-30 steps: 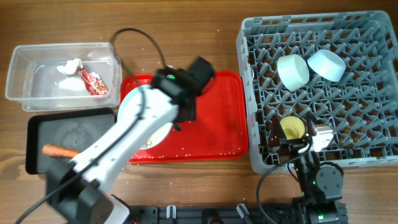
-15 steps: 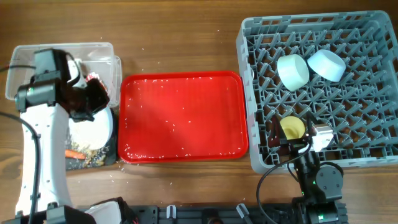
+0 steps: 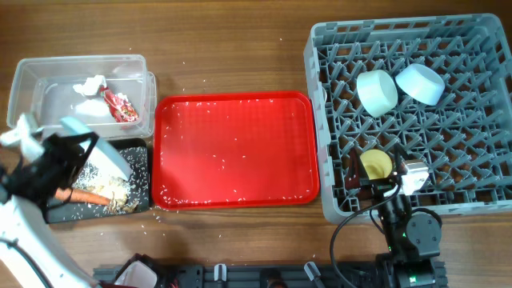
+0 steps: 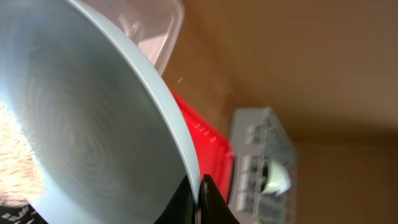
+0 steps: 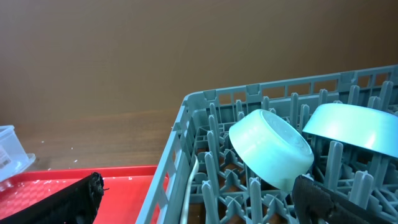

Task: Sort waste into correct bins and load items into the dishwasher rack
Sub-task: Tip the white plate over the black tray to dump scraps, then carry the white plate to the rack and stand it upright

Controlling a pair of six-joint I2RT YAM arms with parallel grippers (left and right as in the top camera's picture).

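Note:
My left gripper point(image 3: 80, 152) is shut on the rim of the pale blue plate point(image 3: 102, 164), which it holds steeply tilted over the black tray point(image 3: 142, 160). In the left wrist view the fingertips point(image 4: 194, 200) pinch the plate point(image 4: 81, 124). Beige crumbs point(image 3: 116, 192) and the carrot piece point(image 3: 84, 194) lie in the black tray. The tissue point(image 3: 90, 85) and the wrapper point(image 3: 120, 106) lie in the clear tub point(image 3: 48, 68). My right gripper point(image 3: 374, 179) is open and empty over the rack's point(image 3: 480, 200) front left, by the yellow cup point(image 3: 375, 163).
The red tray point(image 3: 236, 148), dotted with fine crumbs, lies between the bins and the rack. The pale green bowl point(image 3: 376, 90) and the pale blue bowl point(image 3: 421, 82) stand in the rack. A thin pale handle point(image 5: 189, 186) stands between pegs by the rack's left wall.
My left arm carried the plate from the red tray over to the black tray and tipped it steeply. Crumbs now lie in the black tray. The right arm has not moved.

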